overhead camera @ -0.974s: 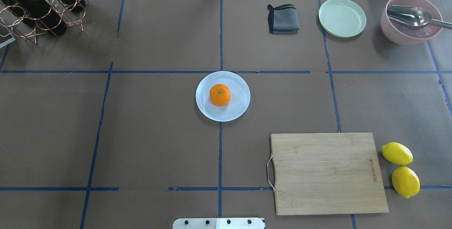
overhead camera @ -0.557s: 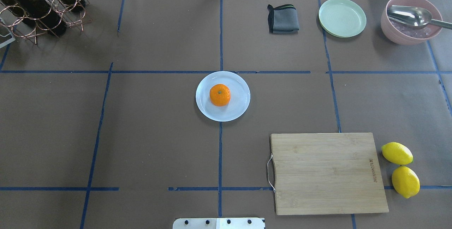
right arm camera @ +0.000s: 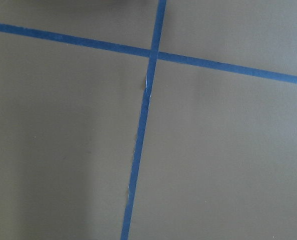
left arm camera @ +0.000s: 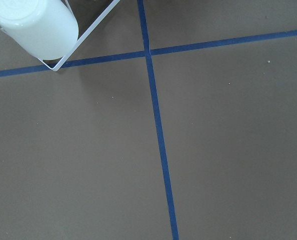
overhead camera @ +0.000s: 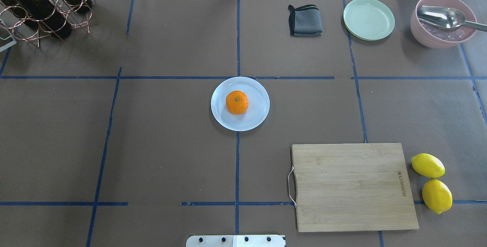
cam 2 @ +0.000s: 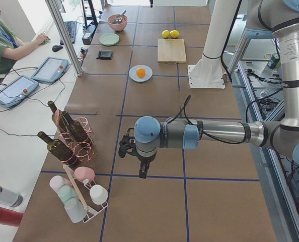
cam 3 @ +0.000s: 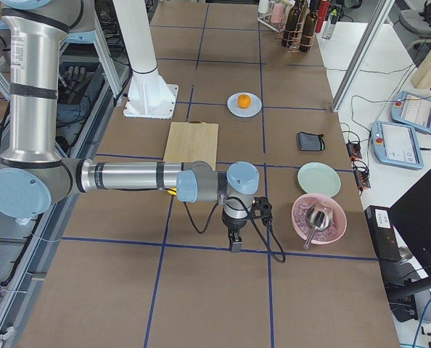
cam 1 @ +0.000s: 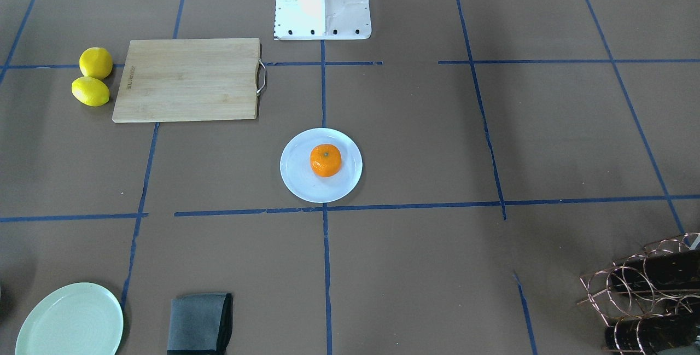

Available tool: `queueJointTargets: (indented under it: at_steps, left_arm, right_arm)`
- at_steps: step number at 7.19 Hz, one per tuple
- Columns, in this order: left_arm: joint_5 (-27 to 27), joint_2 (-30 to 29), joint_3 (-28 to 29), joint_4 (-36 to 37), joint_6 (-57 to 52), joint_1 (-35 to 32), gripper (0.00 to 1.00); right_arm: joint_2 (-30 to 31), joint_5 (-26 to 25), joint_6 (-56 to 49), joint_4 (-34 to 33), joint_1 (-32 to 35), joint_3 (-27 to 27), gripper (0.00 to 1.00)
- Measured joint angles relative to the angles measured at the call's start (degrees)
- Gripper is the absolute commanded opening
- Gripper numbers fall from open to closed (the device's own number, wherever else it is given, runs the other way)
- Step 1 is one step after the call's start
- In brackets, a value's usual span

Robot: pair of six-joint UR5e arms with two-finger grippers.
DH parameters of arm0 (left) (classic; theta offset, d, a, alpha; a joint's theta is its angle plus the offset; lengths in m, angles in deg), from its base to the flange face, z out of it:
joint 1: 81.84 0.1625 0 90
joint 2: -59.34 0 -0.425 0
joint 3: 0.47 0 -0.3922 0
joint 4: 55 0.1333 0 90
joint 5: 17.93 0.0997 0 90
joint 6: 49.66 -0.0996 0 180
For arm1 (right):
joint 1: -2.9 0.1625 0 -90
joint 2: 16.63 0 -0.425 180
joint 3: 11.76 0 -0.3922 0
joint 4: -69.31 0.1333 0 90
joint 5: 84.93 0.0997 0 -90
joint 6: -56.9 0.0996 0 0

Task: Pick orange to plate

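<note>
Sitting just off-centre on the pale bluish-white plate (overhead camera: 255,115), the orange (overhead camera: 236,102) is small, round and slightly flattened, bright-skinned, with a tiny greenish stem dimple facing up. The plate rests mid-worktop (overhead camera: 171,144) beside a crossing of blue tape lines. The left gripper (cam 2: 142,171) hangs near the wine bottle rack (cam 2: 71,136) and the right gripper (cam 3: 234,243) near the pink bowl (cam 3: 318,217), both well apart from the fruit; I cannot tell how their jaws stand.

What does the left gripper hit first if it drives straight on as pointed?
Likely bare table paper: the left gripper points straight down, its wrist view showing brown paper by a blue tape crossing. The white cup sits aside.
</note>
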Motion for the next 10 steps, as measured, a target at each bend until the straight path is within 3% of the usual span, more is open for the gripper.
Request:
queueJointTargets:
  at_steps: [10]
  left_arm:
    - [0.00, 0.00, 0.07, 0.05, 0.00, 0.03, 1.00]
  right_arm:
    - [1.19, 0.47, -0.45, 0.09, -0.08, -0.72, 1.00]
